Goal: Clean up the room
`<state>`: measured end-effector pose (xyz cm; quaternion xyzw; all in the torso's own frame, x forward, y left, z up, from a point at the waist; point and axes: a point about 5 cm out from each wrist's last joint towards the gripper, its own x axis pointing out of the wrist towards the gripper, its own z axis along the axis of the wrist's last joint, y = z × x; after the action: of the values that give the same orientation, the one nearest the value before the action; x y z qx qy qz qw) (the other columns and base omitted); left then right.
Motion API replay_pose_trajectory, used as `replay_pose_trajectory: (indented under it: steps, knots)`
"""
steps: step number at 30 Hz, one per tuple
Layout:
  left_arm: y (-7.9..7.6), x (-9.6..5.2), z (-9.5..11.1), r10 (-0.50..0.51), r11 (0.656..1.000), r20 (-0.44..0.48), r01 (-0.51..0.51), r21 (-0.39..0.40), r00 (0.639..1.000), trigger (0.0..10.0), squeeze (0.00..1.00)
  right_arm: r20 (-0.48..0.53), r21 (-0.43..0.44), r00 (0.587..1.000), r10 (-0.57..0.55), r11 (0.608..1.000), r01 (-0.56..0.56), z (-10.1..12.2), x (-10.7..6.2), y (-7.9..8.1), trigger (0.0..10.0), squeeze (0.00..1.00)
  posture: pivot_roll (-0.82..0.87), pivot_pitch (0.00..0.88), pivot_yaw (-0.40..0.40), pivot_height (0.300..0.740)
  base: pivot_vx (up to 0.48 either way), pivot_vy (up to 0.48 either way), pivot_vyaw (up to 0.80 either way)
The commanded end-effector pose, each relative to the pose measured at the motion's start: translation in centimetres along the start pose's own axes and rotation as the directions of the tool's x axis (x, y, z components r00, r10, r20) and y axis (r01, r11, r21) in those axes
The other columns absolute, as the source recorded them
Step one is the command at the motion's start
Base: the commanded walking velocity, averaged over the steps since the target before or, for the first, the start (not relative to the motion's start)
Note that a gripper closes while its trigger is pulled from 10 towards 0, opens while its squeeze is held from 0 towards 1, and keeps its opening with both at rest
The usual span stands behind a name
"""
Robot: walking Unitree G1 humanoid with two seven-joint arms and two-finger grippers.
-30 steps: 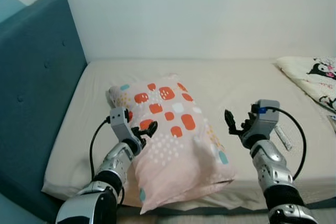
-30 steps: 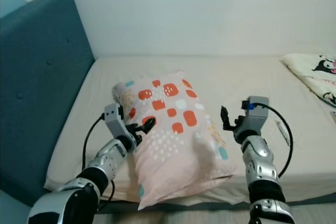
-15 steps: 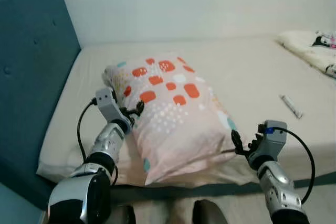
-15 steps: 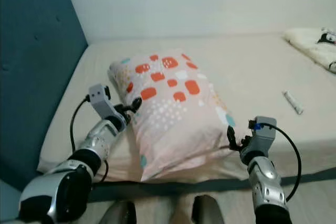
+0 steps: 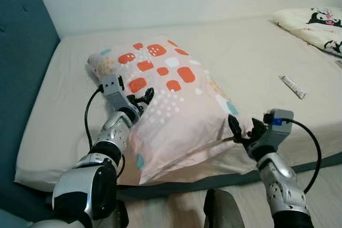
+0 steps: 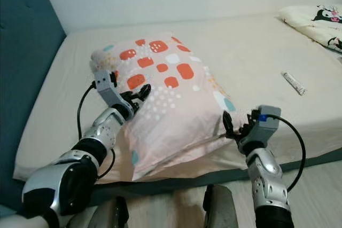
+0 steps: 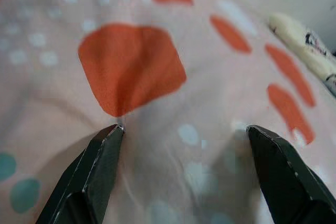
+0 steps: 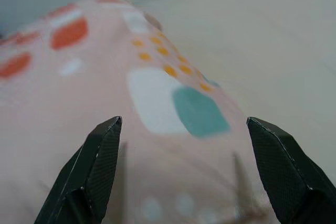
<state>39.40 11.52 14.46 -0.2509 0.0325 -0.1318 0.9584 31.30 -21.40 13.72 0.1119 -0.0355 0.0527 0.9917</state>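
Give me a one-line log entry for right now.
left gripper: open, against pillow | right gripper: open, at pillow's near corner | pillow: on bed | tube: on bed

I count one patterned pillow [image 5: 171, 108] on one mattress [image 5: 246, 62], and one small tube [image 5: 293, 86] lying on the sheet well apart from it. One cartoon-print blanket [image 5: 315, 22] sits at the far corner, and one teal headboard [image 5: 21, 62] stands at my left. My own two grippers, left gripper [image 5: 145, 97] and right gripper [image 5: 241, 130], complete the tally.
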Motion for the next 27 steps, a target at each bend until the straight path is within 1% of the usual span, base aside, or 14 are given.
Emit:
replay_pose_trajectory:
  steps: [1, 3, 4, 6, 10, 12, 15, 18, 20, 21, 24, 27]
  knots:
    - [0.0, -0.4, -1.8, 0.010, 1.000, -0.073, -0.011, -0.009, 0.997, 10.0, 0.00, 0.019, 0.024, 0.999, 0.031, 0.999, -0.031, 0.6, 0.3, 0.9, 10.0, 0.00, -0.03, 0.129, 0.051, 0.485, 0.000, 0.000, 0.00]
    - [0.1, -0.5, -2.2, 0.034, 0.999, -0.086, -0.036, -0.021, 0.996, 10.0, 0.00, 0.055, 0.032, 0.997, 0.047, 0.998, -0.049, 1.5, 0.5, 1.4, 10.0, 0.00, -0.04, 0.133, 0.052, 0.476, 0.000, 0.000, 0.00]
    - [0.1, -0.6, -2.5, 0.048, 0.998, -0.093, -0.052, -0.043, 0.995, 10.0, 0.00, 0.075, 0.036, 0.995, 0.062, 0.997, -0.065, 2.2, 0.6, 1.9, 10.0, 0.00, -0.04, 0.137, 0.050, 0.476, 0.000, 0.000, 0.00]
    - [0.1, -0.6, -2.6, 0.050, 0.997, -0.094, -0.054, -0.047, 0.994, 10.0, 0.00, 0.078, 0.037, 0.995, 0.065, 0.997, -0.068, 2.3, 0.7, 1.9, 10.0, 0.00, -0.04, 0.137, 0.050, 0.476, 0.000, 0.000, 0.00]
    - [-0.3, -0.8, -3.7, 0.030, 0.991, -0.128, -0.046, -0.124, 0.991, 10.0, 0.00, 0.100, 0.045, 0.989, 0.110, 0.992, -0.115, 3.2, 1.0, 3.2, 10.0, 0.00, -0.03, 0.133, 0.047, 0.476, 0.000, 0.000, 0.00]
    - [-0.8, -0.9, -4.4, -0.019, 0.987, -0.149, -0.005, -0.159, 0.989, 10.0, 0.00, 0.105, 0.046, 0.986, 0.133, 0.989, -0.138, 3.3, 1.1, 3.8, 10.0, 0.00, -0.03, 0.128, 0.049, 0.476, 0.000, 0.000, 0.00]
    - [-1.0, -0.9, -4.7, -0.036, 0.985, -0.155, 0.009, -0.169, 0.987, 10.0, 0.00, 0.105, 0.048, 0.985, 0.139, 0.988, -0.144, 3.4, 1.2, 4.0, 10.0, 0.00, -0.03, 0.128, 0.049, 0.476, 0.000, 0.000, 0.00]
    - [-2.5, -0.9, -5.6, -0.134, 0.964, -0.167, 0.089, -0.249, 0.977, 10.0, 0.00, 0.098, 0.055, 0.983, 0.152, 0.986, -0.158, 3.2, 1.4, 4.6, 10.0, 0.00, -0.03, 0.122, 0.045, 0.476, 0.000, 0.000, 0.00]
    - [-3.2, -0.9, -6.0, -0.180, 0.953, -0.170, 0.129, -0.275, 0.969, 10.0, 0.00, 0.092, 0.060, 0.983, 0.157, 0.985, -0.163, 3.0, 1.5, 4.9, 10.0, 0.00, -0.03, 0.122, 0.047, 0.476, 0.000, 0.000, 0.00]
    - [-3.2, -0.9, -6.0, -0.180, 0.953, -0.170, 0.129, -0.275, 0.969, 10.0, 0.00, 0.092, 0.060, 0.983, 0.157, 0.985, -0.163, 3.0, 1.5, 4.9, 10.0, 0.00, -0.03, 0.122, 0.047, 0.476, 0.000, 0.000, 0.00]
    - [-4.2, -0.8, -6.2, -0.232, 0.938, -0.163, 0.176, -0.299, 0.959, 10.0, 0.00, 0.084, 0.066, 0.983, 0.161, 0.984, -0.167, 2.8, 1.5, 5.2, 10.0, 0.00, -0.02, 0.124, 0.050, 0.476, 0.000, 0.000, 0.00]
    - [-4.8, -0.7, -6.1, -0.255, 0.930, -0.158, 0.197, -0.309, 0.954, 10.0, 0.00, 0.081, 0.069, 0.983, 0.165, 0.983, -0.171, 2.7, 1.5, 5.4, 10.0, 0.00, -0.01, 0.118, 0.053, 0.476, 0.000, 0.000, 0.00]
